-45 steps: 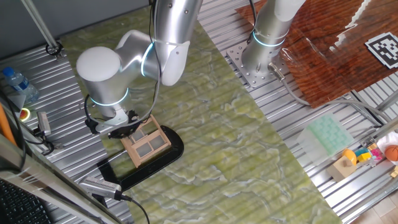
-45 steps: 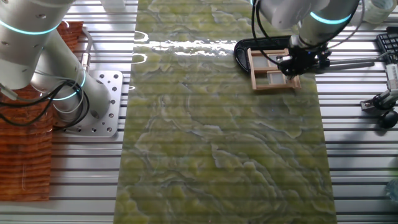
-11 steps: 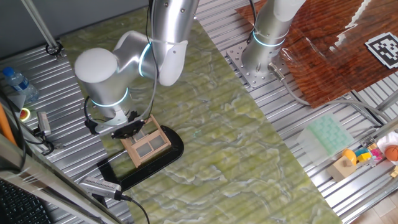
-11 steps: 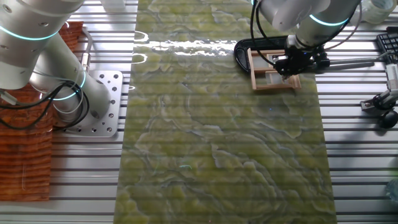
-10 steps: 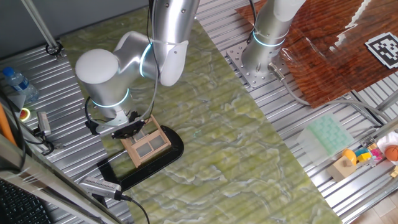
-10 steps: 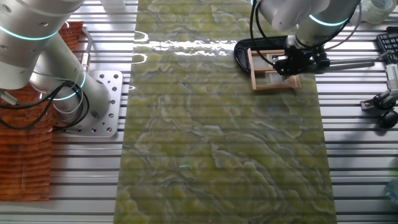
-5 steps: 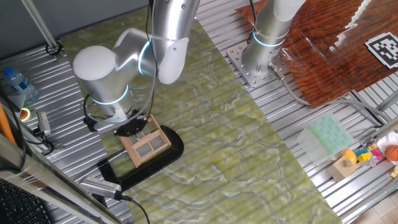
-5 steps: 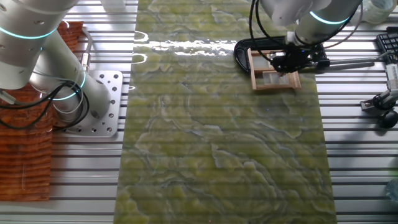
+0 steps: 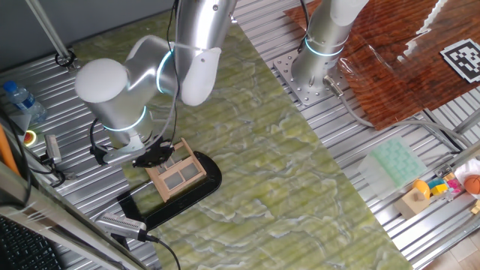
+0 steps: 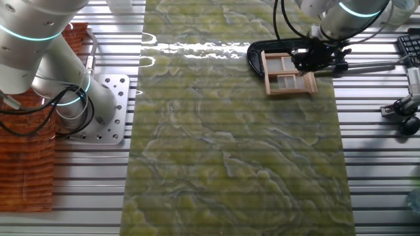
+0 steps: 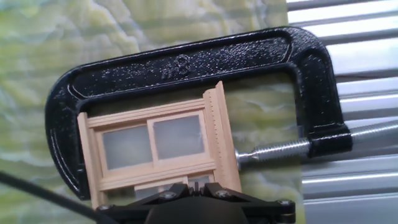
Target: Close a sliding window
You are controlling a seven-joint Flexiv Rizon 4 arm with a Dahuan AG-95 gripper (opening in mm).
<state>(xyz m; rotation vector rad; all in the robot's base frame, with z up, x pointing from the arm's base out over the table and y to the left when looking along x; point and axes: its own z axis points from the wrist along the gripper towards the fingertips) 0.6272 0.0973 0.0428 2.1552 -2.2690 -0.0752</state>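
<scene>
One sliding window [image 9: 178, 175] lies flat on the green marbled mat [image 9: 285, 165], in the lower left of one fixed view and the upper right of the other [image 10: 287, 73]. One black clamp [image 11: 186, 68] grips its wooden frame: the curved body wraps round one long side and both ends, and the screw [image 11: 273, 150] presses against one short end of the frame. In the hand view [image 11: 158, 149] two grey panes show side by side in the sash, split by one upright wooden bar, with parts of two more panes below them at the bottom edge of the frame.

One gripper [image 9: 154, 157] sits at the window's upper left end in one fixed view, right over the frame's edge [image 10: 308, 60]. Its black housing fills the bottom centre of the hand view, and I cannot tell whether the jaws are apart or together.

Two arms are in sight: the working one bent over the window, and a second [image 9: 330, 34] standing on its bolted plate at the top of the frame. The window lies near the mat's edge, beside the ribbed metal surface [image 10: 380, 164]. The middle and lower stretch of the mat in the other fixed view is open room. One blue-capped bottle [image 9: 21, 101] lies at the far left.
</scene>
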